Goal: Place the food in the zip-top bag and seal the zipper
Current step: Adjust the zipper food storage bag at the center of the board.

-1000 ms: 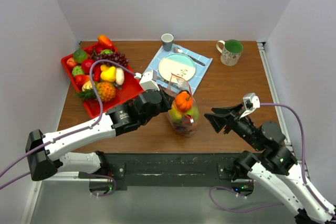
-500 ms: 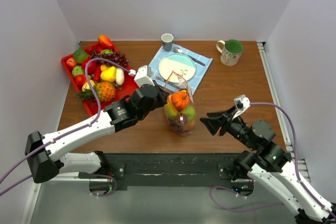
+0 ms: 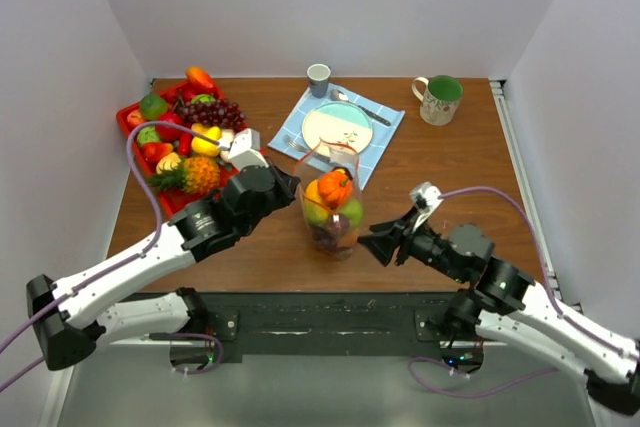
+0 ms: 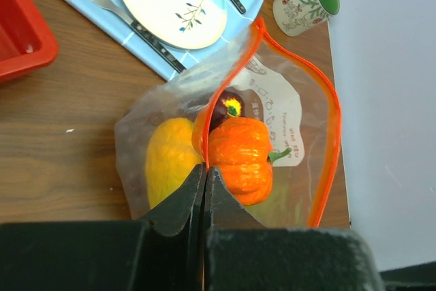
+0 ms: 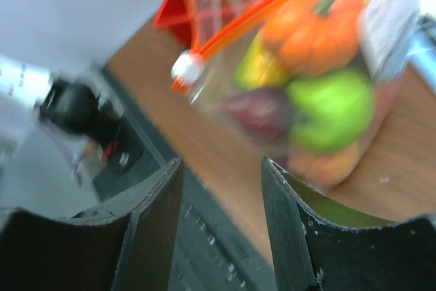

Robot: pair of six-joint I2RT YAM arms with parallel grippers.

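Observation:
The zip-top bag (image 3: 330, 219) hangs from my left gripper over the table's middle front with its mouth open. Inside it are an orange pumpkin (image 4: 240, 158), a yellow piece (image 4: 169, 161), a green apple (image 5: 332, 107) and a dark purple piece (image 5: 259, 110). My left gripper (image 3: 294, 187) is shut on the orange zipper (image 4: 331, 120) at the bag's left rim (image 4: 204, 165). My right gripper (image 3: 370, 244) hangs open just right of the bag, low, with nothing between its fingers (image 5: 155, 216). The zipper's white slider (image 5: 187, 68) shows in the right wrist view. More food (image 3: 190, 142) fills the red tray (image 3: 125, 123).
A plate (image 3: 337, 128) with cutlery lies on a blue napkin (image 3: 386, 135) behind the bag. A small cup (image 3: 318, 78) and a green-lined mug (image 3: 438, 99) stand at the back. The red tray sits at the back left; the table's front edge is just below the bag.
My left gripper has drawn the bag leftward, still pinching its rim. My right gripper has moved left and lower, closing on the bag's right side, still open.

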